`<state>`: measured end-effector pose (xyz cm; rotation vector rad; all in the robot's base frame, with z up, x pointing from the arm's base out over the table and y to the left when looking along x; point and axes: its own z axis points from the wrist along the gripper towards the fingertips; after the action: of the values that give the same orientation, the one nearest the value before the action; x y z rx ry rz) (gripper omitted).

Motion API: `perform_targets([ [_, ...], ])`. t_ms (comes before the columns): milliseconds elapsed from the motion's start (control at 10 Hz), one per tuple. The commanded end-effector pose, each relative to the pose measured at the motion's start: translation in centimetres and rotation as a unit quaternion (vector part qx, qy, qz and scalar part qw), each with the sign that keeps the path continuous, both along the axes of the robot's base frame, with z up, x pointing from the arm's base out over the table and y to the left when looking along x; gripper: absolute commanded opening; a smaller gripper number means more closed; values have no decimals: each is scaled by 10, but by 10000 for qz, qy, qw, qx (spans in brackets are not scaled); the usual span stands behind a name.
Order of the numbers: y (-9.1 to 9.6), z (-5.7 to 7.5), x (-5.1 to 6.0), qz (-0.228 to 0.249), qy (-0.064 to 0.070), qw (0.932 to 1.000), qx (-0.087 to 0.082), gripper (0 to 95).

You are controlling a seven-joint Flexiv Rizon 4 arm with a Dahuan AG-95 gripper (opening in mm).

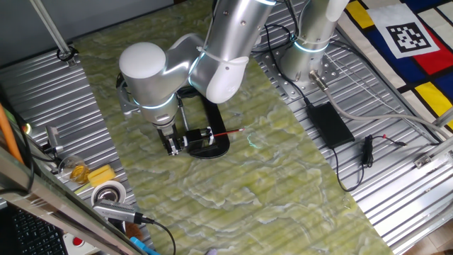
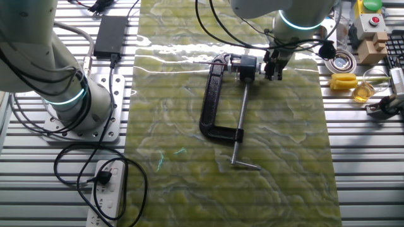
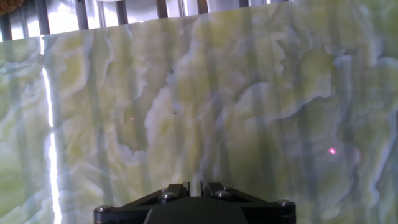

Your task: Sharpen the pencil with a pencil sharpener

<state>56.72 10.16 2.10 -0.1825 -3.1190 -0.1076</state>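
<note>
On the green marbled mat [image 1: 283, 177], the pencil sharpener [image 1: 205, 138] sat near the middle of the table, under the arm. A black C-shaped clamp lay flat on the mat. From the other fixed view, the black C-shaped frame [image 2: 211, 94] and the silver rod [image 2: 242, 120] showed clearly, the rod ending in a short crossbar near the mat's centre. The pencil [image 1: 228, 133], thin and red, stuck out sideways from the sharpener's head, lying over the clamp edge and pointing away from the gripper. The gripper [image 1: 172, 145] hung just beside the sharpener's head on the side opposite the pencil, fingers pointing down. In the hand view the two fingertips [image 3: 175, 190] sat almost together with only a narrow slit between them and nothing held, so the gripper looked closed on nothing. That view otherwise showed mat and a strip of ribbed metal table. A black power brick [image 1: 329, 122] lay on the ribbed metal table [image 1: 396, 191], well apart. A tape roll [image 1: 108, 192] and a yellow block [image 1: 101, 175] sat off the mat's other side.
</note>
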Motion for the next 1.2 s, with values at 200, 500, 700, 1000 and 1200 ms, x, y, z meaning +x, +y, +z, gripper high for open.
perform_targets([
  [200,-2,1,-1,15,11,10000,3,0],
  [500,-2,1,-1,41,-7,10000,8,0],
  [700,-1,1,-1,41,-10,10000,10,0],
  [1000,-1,1,-1,39,-55,10000,1,0],
  [1200,-1,1,-1,36,-55,10000,-14,190],
])
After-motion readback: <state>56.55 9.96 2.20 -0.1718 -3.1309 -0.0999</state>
